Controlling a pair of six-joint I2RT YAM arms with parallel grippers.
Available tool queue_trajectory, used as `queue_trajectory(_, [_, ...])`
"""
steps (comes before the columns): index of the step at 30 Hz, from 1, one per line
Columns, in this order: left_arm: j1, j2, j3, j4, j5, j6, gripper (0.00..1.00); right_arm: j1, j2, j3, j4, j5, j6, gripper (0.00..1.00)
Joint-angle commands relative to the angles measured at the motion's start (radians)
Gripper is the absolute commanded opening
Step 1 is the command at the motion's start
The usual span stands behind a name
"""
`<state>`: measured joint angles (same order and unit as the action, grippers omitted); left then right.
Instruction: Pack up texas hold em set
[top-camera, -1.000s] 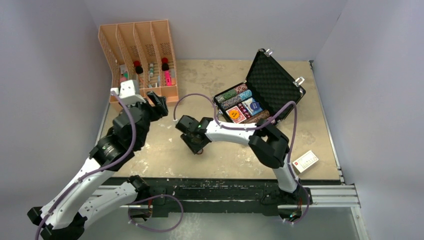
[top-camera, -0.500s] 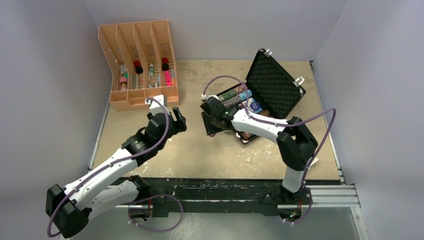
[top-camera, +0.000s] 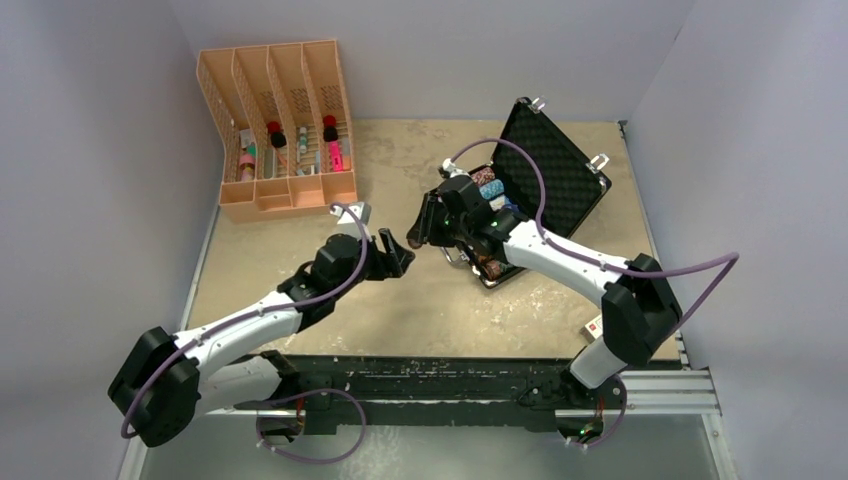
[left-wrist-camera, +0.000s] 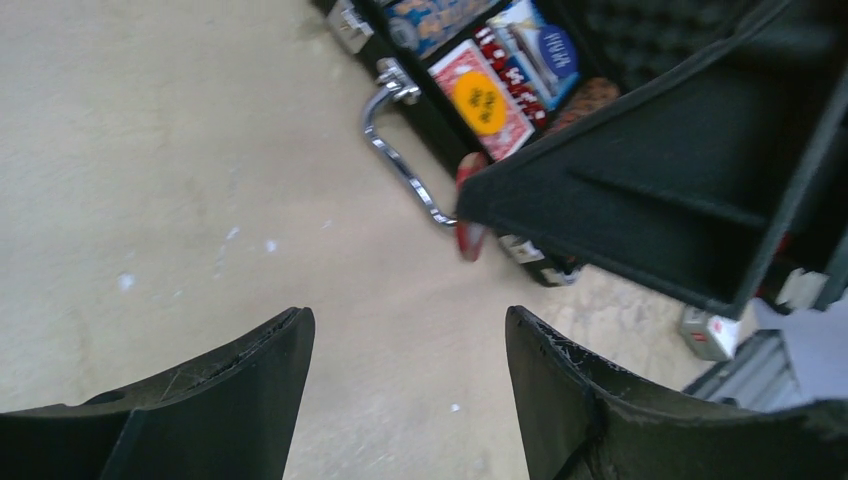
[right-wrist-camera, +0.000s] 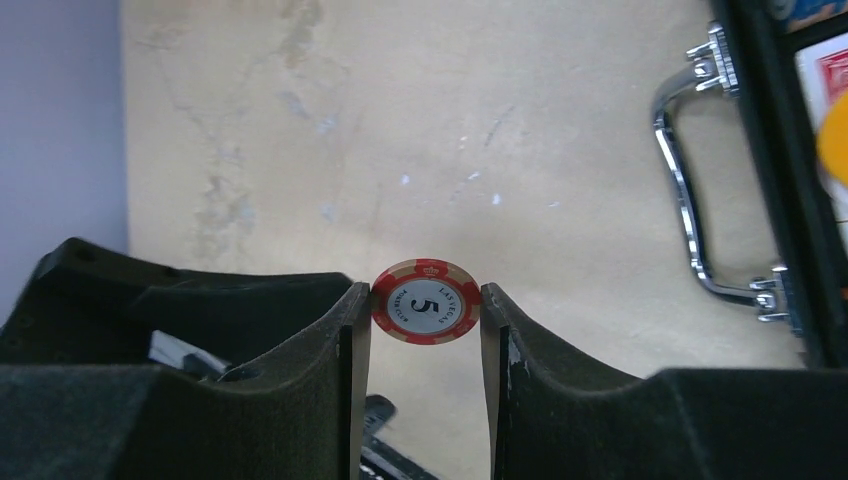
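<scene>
One briefcase (top-camera: 545, 165) open on counter (top-camera: 400, 310), one red-backed deck (left-wrist-camera: 482, 98) inside. One red chip (right-wrist-camera: 425, 301) pinched between right fingers (right-wrist-camera: 310, 370). Left fingers (left-wrist-camera: 240, 390) spread.

white left arm (top-camera: 240, 325) and white right arm (top-camera: 560, 258), black joints, purple cables (top-camera: 497, 139), scuffed black end effector fingers (right-wrist-camera: 300, 370)

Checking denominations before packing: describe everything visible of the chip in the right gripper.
The chip is a red disc with cream rim stripes and a white centre printed LAS VEGAS and 5. Held on edge, face toward the wrist camera, its rim is pinched between the right gripper fingers, above the table near the case handle.
</scene>
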<state>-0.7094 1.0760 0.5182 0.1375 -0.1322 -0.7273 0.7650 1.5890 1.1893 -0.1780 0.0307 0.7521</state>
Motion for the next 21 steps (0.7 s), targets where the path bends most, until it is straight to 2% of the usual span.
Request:
queue_trajectory(1, [-0.001, 0.029, 0.002, 0.250, 0.124, -0.043, 0.67, -0.008, -0.056, -0.042, 0.122, -0.072, 0.110, 0.40])
queue_trajectory(7, [-0.002, 0.024, -0.017, 0.284, 0.043, -0.060, 0.55, -0.021, -0.067, -0.048, 0.143, -0.125, 0.130, 0.40])
queue_trajectory(15, [-0.002, 0.031, -0.026, 0.340, -0.014, -0.081, 0.26, -0.036, -0.079, -0.065, 0.162, -0.188, 0.130, 0.38])
queue_trajectory(21, [-0.001, 0.050, -0.020, 0.357, -0.022, -0.084, 0.10, -0.042, -0.081, -0.072, 0.170, -0.224, 0.118, 0.37])
